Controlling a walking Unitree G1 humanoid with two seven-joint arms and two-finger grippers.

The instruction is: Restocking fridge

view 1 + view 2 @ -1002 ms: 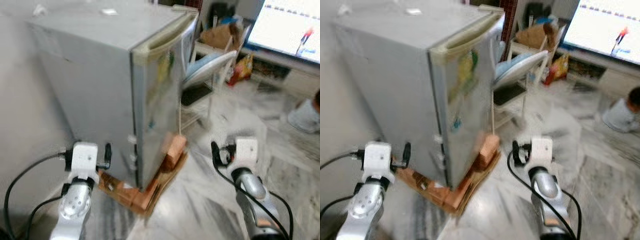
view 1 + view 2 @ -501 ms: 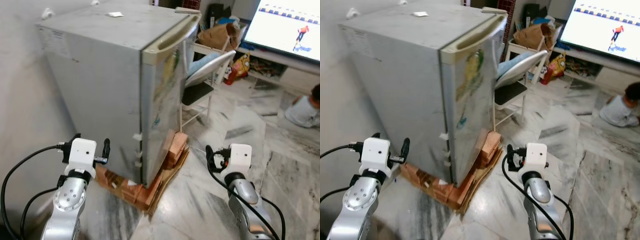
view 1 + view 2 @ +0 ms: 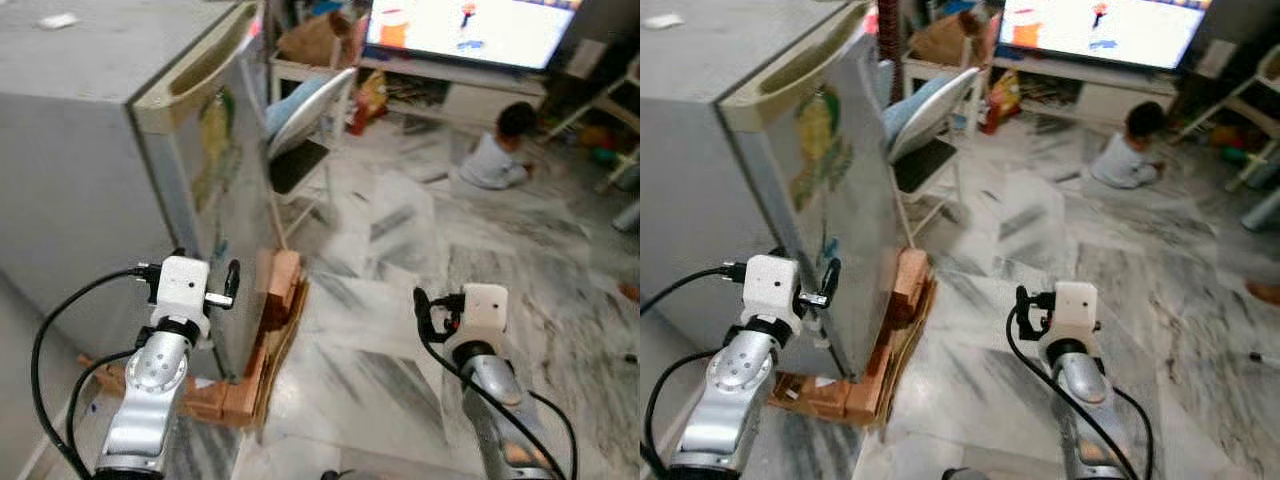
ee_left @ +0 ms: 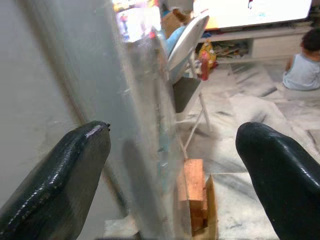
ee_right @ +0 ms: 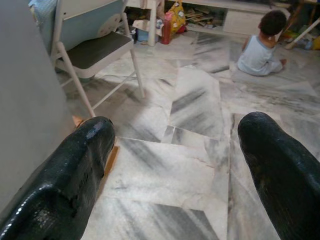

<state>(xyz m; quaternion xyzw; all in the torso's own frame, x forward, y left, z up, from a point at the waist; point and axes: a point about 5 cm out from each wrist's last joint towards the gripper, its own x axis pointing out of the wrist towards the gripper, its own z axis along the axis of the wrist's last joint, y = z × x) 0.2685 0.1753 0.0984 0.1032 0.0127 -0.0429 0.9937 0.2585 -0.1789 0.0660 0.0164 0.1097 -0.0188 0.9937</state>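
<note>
Two grippers hang wide open and empty low in frame, the left gripper (image 3: 232, 283) just beside the closed fridge (image 3: 120, 150) at upper left, nearer than the right gripper (image 3: 420, 305), beyond them a folding chair (image 3: 305, 130) and a seated child (image 3: 495, 155).

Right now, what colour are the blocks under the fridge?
The blocks are orange-brown, like bricks or wood; the left eye view shows them best.
</note>
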